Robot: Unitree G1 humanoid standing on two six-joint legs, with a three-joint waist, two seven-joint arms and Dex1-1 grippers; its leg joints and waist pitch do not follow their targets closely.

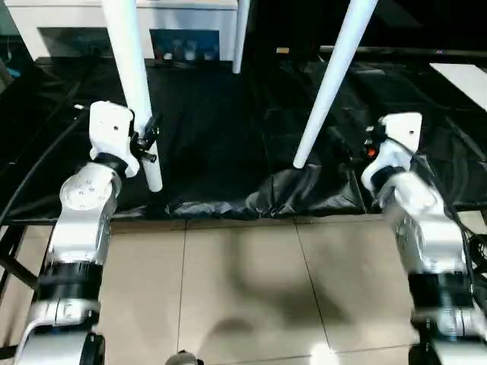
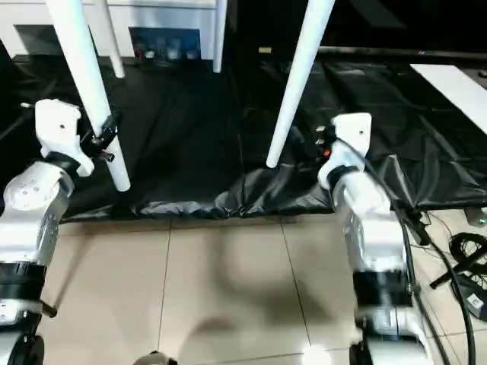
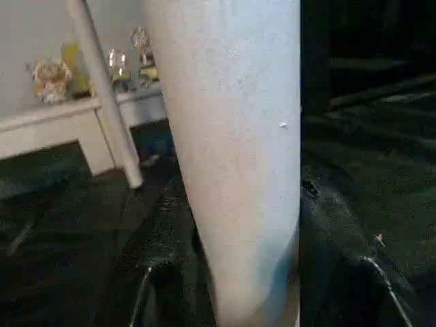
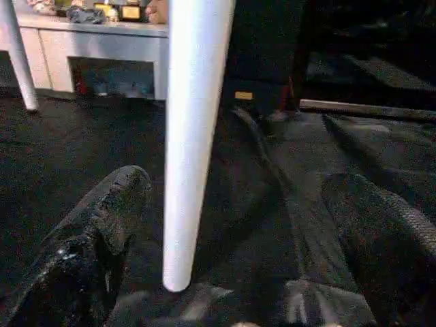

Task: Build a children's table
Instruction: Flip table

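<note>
Four white tubular legs of the children's table come down from above the picture onto the black sheet; the tabletop is out of view. My left gripper (image 1: 146, 143) is shut on the near left leg (image 1: 133, 84), a little above its foot; that leg (image 3: 231, 157) rises close between my fingers in the left wrist view. The near right leg (image 1: 331, 84) slants down to its foot (image 4: 178, 279). My right gripper (image 2: 323, 144) stands open just right of it, its black fingers (image 4: 95, 231) wide apart and short of the leg. Two far legs (image 1: 240, 34) (image 2: 110, 38) stand behind.
A crumpled black sheet (image 1: 213, 114) covers the work table under the children's table, its bunched edge above beige tiles (image 1: 243, 281) near me. A white cabinet (image 1: 175, 23) with small ornaments stands at the back. A white panel (image 1: 464, 76) lies at far right; cables (image 2: 456, 258) trail on the tiles.
</note>
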